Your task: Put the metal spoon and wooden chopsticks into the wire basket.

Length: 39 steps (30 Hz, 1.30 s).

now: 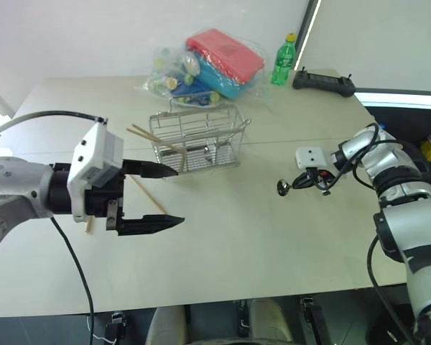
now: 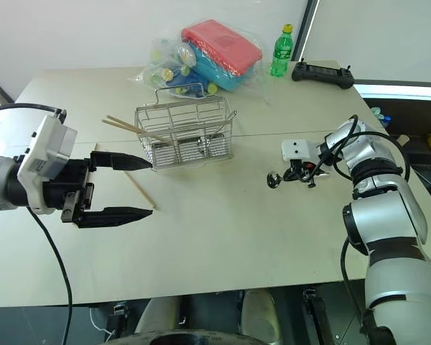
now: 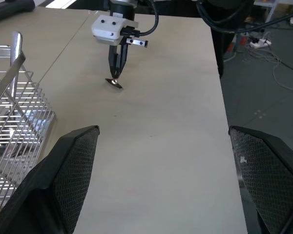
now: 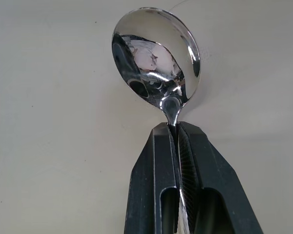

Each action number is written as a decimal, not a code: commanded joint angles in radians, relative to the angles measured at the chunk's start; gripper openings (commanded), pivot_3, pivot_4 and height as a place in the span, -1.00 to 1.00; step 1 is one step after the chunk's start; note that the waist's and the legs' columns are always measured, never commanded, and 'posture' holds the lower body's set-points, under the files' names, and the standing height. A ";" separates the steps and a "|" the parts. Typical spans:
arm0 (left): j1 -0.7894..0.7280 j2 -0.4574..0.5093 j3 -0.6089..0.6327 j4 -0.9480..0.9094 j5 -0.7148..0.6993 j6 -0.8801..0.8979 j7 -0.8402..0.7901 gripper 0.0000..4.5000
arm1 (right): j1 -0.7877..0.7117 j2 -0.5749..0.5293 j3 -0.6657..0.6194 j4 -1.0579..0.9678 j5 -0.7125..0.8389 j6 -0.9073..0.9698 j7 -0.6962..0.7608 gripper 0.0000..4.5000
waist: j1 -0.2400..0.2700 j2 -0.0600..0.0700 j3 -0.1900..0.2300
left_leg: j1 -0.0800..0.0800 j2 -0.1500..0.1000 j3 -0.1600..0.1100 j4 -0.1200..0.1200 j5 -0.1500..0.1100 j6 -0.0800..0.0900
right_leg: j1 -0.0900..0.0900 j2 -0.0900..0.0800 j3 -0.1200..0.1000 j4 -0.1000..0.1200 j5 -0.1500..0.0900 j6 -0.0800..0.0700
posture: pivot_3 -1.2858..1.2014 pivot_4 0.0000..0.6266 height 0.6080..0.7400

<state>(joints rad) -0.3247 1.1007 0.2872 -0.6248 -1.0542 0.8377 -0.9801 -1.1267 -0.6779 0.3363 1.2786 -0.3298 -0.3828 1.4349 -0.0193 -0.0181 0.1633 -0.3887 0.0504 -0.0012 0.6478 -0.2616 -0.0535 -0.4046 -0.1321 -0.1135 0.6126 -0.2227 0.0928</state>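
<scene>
i see my right hand [image 4: 177, 127] clamped on the spoon [image 4: 158, 56] by its neck, well right of the basket [image 1: 198, 140], bowl down near the surface [image 1: 223, 237]. my left hand [image 1: 165, 195] hangs with fingers apart, left of the basket. chopsticks [image 1: 154, 138] lean out of the basket's left side.

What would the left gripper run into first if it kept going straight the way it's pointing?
Probably nothing on the table: the open left gripper points across bare table; farther along sit the right gripper and metal spoon.

No legible text (labels too small).
</scene>
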 commanded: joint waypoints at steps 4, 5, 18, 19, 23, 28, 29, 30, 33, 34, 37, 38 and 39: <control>-0.040 -0.005 -0.009 0.027 0.034 -0.034 -0.016 1.00 | -0.014 0.000 -0.085 -0.067 0.078 -0.057 -0.028 -0.98 | 0.000 0.002 0.001 | 0.000 0.000 0.000 0.000 0.000 0.000 | 0.000 0.000 0.000 0.000 0.000 0.000 | 0.03 -0.52 0.06; -0.048 -0.007 -0.008 0.039 0.041 -0.039 -0.017 1.00 | -0.017 0.004 -0.115 -0.102 0.120 -0.048 -0.003 -0.98 | 0.000 0.002 0.002 | 0.000 0.000 0.000 0.000 0.000 0.000 | 0.000 0.000 0.000 0.000 0.000 0.000 | 0.03 -0.52 0.06; -0.188 -0.059 -0.031 0.230 0.151 -0.115 -0.016 1.00 | 0.401 -0.072 -0.373 -1.299 0.640 0.680 -0.045 -0.98 | 0.032 0.003 0.002 | -0.002 -0.001 -0.001 0.001 0.000 0.000 | 0.000 -0.001 -0.001 -0.001 0.000 0.001 | 0.03 -0.52 0.06; -0.197 -0.062 -0.034 0.241 0.158 -0.120 -0.023 1.00 | 0.405 -0.071 -0.389 -1.336 0.669 0.729 -0.073 -0.98 | 0.031 0.003 0.002 | -0.002 -0.001 -0.001 0.001 0.000 0.000 | 0.000 -0.001 -0.001 -0.001 0.000 0.001 | 0.03 -0.52 0.06; -0.222 -0.073 -0.048 0.270 0.186 -0.139 -0.043 1.00 | 0.369 -0.042 -0.443 -1.418 0.765 0.881 -0.199 -0.98 | 0.029 0.003 0.002 | -0.001 0.000 -0.001 0.000 0.000 0.000 | -0.001 0.000 -0.001 0.000 -0.001 0.000 | 0.03 -0.52 0.06; -0.231 -0.091 -0.054 0.279 0.205 -0.154 -0.051 1.00 | 0.251 0.044 -0.492 -1.423 0.855 0.993 -0.379 -0.98 | 0.025 0.004 0.002 | -0.002 0.000 -0.001 0.000 0.000 0.000 | -0.002 0.000 -0.001 0.000 0.000 0.000 | 0.03 -0.52 0.06; -0.233 -0.094 -0.055 0.281 0.209 -0.156 -0.052 1.00 | 0.223 0.061 -0.498 -1.409 0.866 1.008 -0.409 -0.98 | 0.025 0.004 0.002 | -0.002 0.000 0.000 0.000 0.000 0.000 | -0.003 0.000 -0.001 0.000 0.000 0.000 | 0.03 -0.52 0.06; -0.234 -0.097 -0.054 0.283 0.211 -0.157 -0.053 1.00 | 0.192 0.076 -0.501 -1.386 0.873 1.020 -0.438 -0.98 | 0.025 0.004 0.002 | -0.003 0.000 -0.001 -0.001 0.000 0.000 | -0.003 0.000 -0.001 0.000 0.000 0.000 | 0.03 -0.52 0.06; -0.235 -0.101 -0.052 0.286 0.222 -0.161 -0.056 1.00 | 0.123 0.103 -0.508 -1.315 0.886 1.031 -0.490 -0.98 | 0.027 0.003 0.002 | -0.002 0.000 -0.001 -0.001 0.000 0.000 | -0.003 0.000 -0.001 0.001 0.000 0.000 | 0.03 -0.52 0.06; -0.235 -0.101 -0.053 0.287 0.225 -0.162 -0.057 1.00 | 0.111 0.106 -0.509 -1.300 0.890 1.031 -0.499 -0.98 | 0.029 0.002 0.001 | -0.003 0.000 -0.001 -0.001 0.000 0.000 | -0.003 0.000 -0.001 0.000 0.000 0.000 | 0.03 -0.52 0.06; -0.236 -0.100 -0.049 0.291 0.232 -0.167 -0.058 1.00 | 0.076 0.123 -0.503 -1.238 0.884 1.018 -0.527 -0.98 | 0.030 0.002 0.001 | -0.003 0.000 -0.001 -0.001 0.000 0.000 | -0.002 0.000 -0.001 0.000 0.000 0.000 | 0.03 -0.52 0.06; -0.239 -0.100 -0.048 0.292 0.233 -0.167 -0.056 1.00 | 0.074 0.126 -0.493 -1.219 0.874 1.006 -0.530 -0.98 | 0.030 0.002 0.001 | -0.003 -0.001 -0.001 -0.001 0.000 0.000 | -0.003 0.000 -0.001 0.000 0.000 0.000 | 0.03 -0.52 0.06; -0.245 -0.102 -0.046 0.293 0.234 -0.167 -0.053 1.00 | 0.079 0.130 -0.480 -1.203 0.861 0.991 -0.532 -0.98 | 0.029 0.002 0.001 | -0.003 -0.001 -0.001 -0.001 0.000 0.000 | -0.003 0.000 -0.001 0.000 0.000 0.000 | 0.03 -0.52 0.06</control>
<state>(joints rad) -0.5442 0.9983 0.2141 -0.3245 -0.8211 0.6888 -1.0382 -1.0204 -0.5525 -0.1388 0.0693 0.5381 0.6392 0.9126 0.0101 -0.0159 0.1647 -0.3915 0.0499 -0.0019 0.6472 -0.2614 -0.0535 -0.4075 -0.1324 -0.1141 0.6129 -0.2230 0.0931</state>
